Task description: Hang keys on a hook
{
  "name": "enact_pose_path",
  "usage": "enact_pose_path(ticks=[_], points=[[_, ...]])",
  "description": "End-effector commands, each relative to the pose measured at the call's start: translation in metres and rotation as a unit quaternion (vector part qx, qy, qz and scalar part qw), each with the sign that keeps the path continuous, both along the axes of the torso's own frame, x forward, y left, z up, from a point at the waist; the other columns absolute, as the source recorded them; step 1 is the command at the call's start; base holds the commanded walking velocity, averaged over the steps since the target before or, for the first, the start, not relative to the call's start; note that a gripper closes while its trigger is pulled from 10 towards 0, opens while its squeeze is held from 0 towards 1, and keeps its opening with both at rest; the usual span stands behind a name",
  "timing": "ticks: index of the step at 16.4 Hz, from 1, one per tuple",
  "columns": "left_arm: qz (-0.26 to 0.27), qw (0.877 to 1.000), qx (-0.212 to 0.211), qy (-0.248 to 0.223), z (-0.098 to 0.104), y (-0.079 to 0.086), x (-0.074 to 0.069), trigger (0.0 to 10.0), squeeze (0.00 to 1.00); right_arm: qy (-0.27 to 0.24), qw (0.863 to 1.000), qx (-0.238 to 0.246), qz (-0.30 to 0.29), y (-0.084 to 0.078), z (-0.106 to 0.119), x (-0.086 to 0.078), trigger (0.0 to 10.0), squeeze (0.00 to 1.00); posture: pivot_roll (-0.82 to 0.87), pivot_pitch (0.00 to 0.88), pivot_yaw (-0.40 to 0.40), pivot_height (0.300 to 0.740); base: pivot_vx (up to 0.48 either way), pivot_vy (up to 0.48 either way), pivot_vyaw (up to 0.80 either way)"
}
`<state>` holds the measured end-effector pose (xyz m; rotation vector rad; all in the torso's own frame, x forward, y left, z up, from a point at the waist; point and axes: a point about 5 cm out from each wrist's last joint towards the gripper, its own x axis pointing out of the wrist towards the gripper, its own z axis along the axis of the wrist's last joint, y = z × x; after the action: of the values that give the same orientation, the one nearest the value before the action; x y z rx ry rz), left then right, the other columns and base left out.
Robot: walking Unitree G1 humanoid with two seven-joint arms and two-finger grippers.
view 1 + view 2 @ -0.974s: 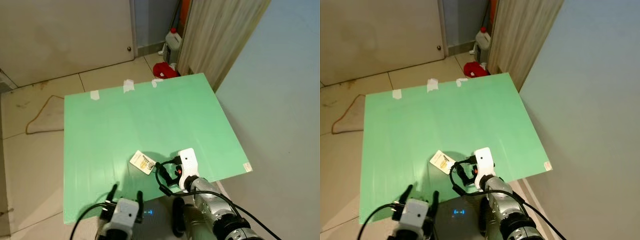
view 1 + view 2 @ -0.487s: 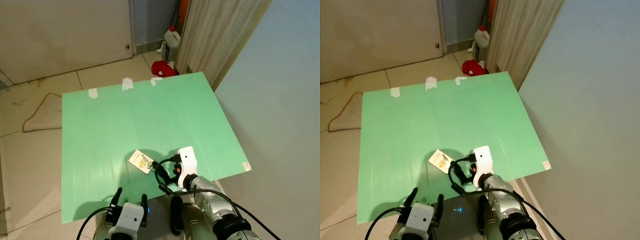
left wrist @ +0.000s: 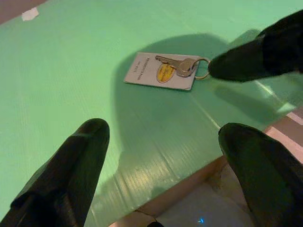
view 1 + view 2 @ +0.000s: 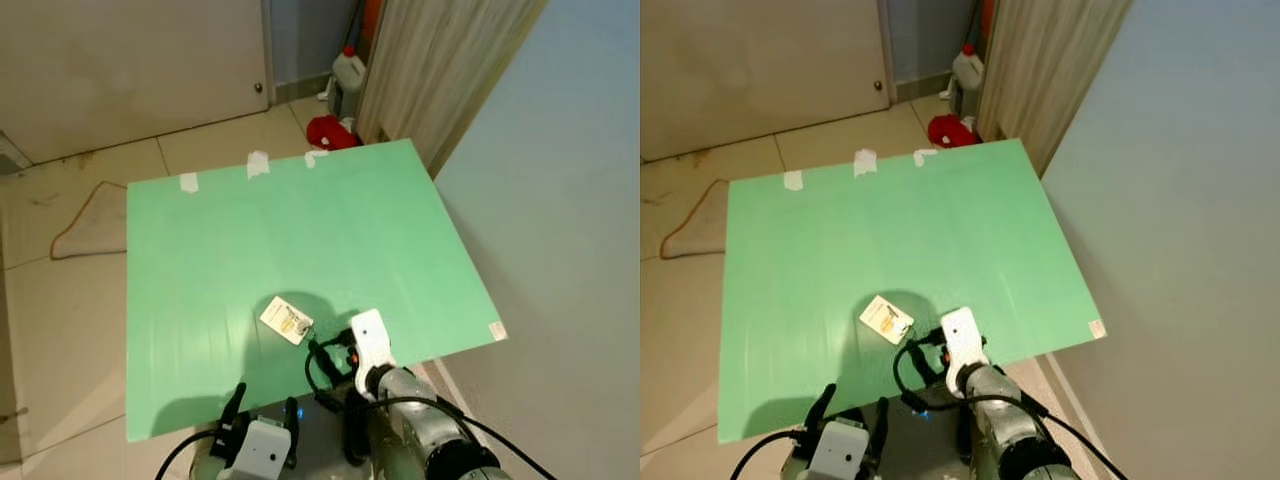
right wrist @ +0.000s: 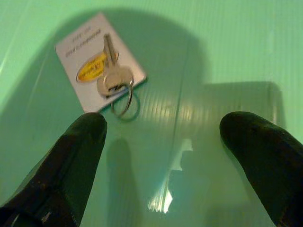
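Green corrugated plastic surface [image 4: 300, 230] carried a silver key on a white card tag [image 5: 100, 66], just ahead of the right gripper [image 5: 161, 156], fingers apart. Light and flat, best pinched by its ring.

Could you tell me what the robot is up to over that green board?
The robot leans over a green board raised above the floor, where a key on a ring lies atop a white card. Its right claw hovers open beside the key, grasping nothing. The left claw, also open, waits near the board's front edge.
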<state>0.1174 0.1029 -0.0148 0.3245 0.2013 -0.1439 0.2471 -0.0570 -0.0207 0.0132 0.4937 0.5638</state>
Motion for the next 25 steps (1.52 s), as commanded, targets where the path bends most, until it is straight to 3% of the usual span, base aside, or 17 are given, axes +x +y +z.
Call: enact_pose_path(ticks=[1,8,19,20,21,25], points=[[-0.010,1.000,-0.003,0.008,-0.001,-0.005,-0.009,10.0,0.00,0.024,1.000,0.008,0.000,0.009,-0.009,-0.015,10.0,0.00,0.05,0.328,-0.066,0.740,0.000,0.000,0.00],[-0.021,1.000,-0.007,0.005,0.001,-0.015,-0.003,10.0,0.00,0.031,0.997,0.064,-0.002,0.032,-0.001,-0.012,10.0,0.00,0.04,0.339,-0.072,0.740,0.000,0.000,0.00],[-0.030,1.000,0.006,-0.003,0.004,-0.022,-0.002,10.0,0.00,0.001,0.998,0.054,0.043,0.060,0.005,-0.023,10.0,0.00,0.05,0.352,-0.088,0.740,0.000,0.000,0.00],[-0.031,1.000,0.004,-0.003,0.003,-0.024,-0.001,10.0,0.00,-0.001,0.998,0.052,0.039,0.060,0.005,-0.023,5.4,0.00,0.05,0.352,-0.088,0.740,0.000,0.000,0.00],[-0.032,0.999,0.003,-0.003,0.003,-0.025,0.000,10.0,0.00,0.003,0.998,0.055,0.036,0.059,0.004,-0.022,0.0,0.00,0.05,0.352,-0.090,0.740,0.000,0.000,0.00],[-0.034,0.999,0.005,-0.004,0.003,-0.027,0.000,10.0,0.00,0.024,0.997,0.072,0.011,0.061,0.005,-0.020,0.0,0.00,0.05,0.354,-0.094,0.740,0.000,0.000,0.00]])
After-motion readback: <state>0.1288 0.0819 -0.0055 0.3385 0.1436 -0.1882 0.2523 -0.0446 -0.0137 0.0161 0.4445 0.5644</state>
